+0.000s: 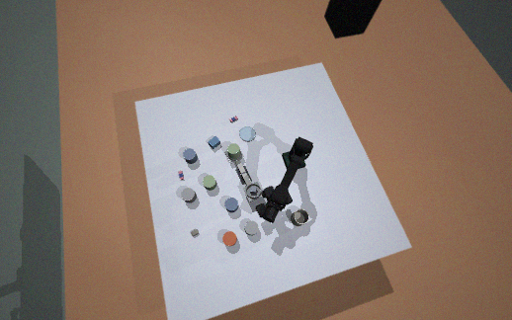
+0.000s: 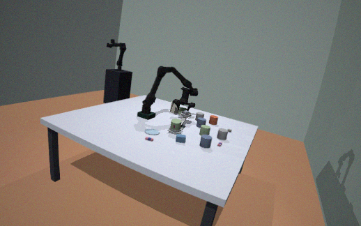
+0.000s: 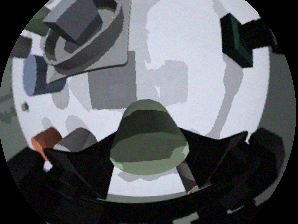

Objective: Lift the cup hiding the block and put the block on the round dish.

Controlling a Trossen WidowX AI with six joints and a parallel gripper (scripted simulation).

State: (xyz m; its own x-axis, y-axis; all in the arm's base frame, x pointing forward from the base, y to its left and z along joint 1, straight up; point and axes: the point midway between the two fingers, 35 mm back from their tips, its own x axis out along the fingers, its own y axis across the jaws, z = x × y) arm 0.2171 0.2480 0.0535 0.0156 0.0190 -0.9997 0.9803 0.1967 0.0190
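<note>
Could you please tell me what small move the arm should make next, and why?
Probably lower the green cup onto the bare table and release it: the tool grips it beside the balance, and the block sits uncovered in its pan.
</note>
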